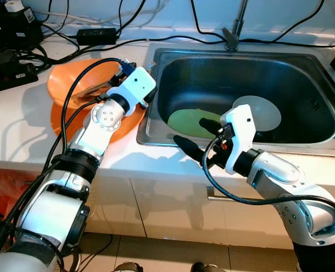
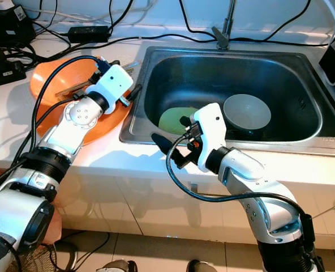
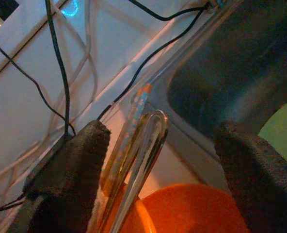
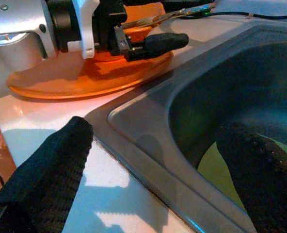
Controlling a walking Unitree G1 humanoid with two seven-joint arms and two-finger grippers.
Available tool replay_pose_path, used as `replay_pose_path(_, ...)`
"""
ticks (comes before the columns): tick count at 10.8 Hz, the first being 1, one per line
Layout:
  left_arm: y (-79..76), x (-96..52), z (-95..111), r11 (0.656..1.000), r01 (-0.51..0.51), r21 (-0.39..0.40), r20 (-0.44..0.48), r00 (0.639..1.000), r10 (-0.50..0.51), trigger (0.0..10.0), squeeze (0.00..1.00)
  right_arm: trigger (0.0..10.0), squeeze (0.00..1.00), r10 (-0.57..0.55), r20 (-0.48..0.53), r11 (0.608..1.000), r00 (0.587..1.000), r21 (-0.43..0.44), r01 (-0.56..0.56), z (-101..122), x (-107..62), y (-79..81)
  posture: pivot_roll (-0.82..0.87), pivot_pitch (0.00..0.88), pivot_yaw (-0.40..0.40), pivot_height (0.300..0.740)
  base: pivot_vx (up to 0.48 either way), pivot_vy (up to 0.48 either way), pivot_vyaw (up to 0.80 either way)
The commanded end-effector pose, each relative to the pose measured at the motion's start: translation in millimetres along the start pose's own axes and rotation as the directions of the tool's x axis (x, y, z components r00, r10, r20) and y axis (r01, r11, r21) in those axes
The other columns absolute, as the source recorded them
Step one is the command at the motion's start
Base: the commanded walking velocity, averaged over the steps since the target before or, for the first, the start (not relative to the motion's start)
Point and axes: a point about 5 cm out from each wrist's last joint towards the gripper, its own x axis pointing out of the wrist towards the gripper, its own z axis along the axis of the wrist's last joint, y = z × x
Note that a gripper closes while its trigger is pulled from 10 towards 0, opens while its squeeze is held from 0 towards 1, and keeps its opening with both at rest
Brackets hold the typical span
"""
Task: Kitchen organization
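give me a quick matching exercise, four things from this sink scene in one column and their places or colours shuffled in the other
Things:
1. orange plate
2. green plate
3. grey bowl
4. right gripper

Places:
a. lying flat on the sink floor
b. open over the sink's front rim
c. on the white counter, left of the sink
d. standing in the sink, right of the green plate

Pairs: 1-c, 2-a, 3-d, 4-b
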Motion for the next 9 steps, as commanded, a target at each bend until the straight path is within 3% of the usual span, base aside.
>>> replay_pose_path(1,2.7,1.9,2.1,1.0,-0.003,-0.009,0.004,1.0,0.003,1.4,0.0,10.0,0.0,0.013,0.003,1.0,1.0,-0.013,-0.013,2.1,-2.1,2.9,0.05,0.117,0.036,0.74,0.0,0.0,0.0)
replay_pose_path(2,3.4,2.2,2.0,1.0,-0.002,-0.011,0.008,1.0,0.002,0.0,0.0,10.0,0.0,0.011,0.004,1.0,1.0,-0.014,-0.011,2.4,-2.0,2.7,0.05,0.117,0.036,0.74,0.0,0.0,0.0)
replay_pose_path(9,2.0,1.4,-2.1,0.999,0.006,-0.034,0.005,1.0,-0.006,0.0,0.0,10.0,0.0,-0.001,0.006,1.0,1.0,-0.016,0.001,2.8,-1.5,0.4,0.05,0.115,0.035,0.74,0.0,0.0,0.0)
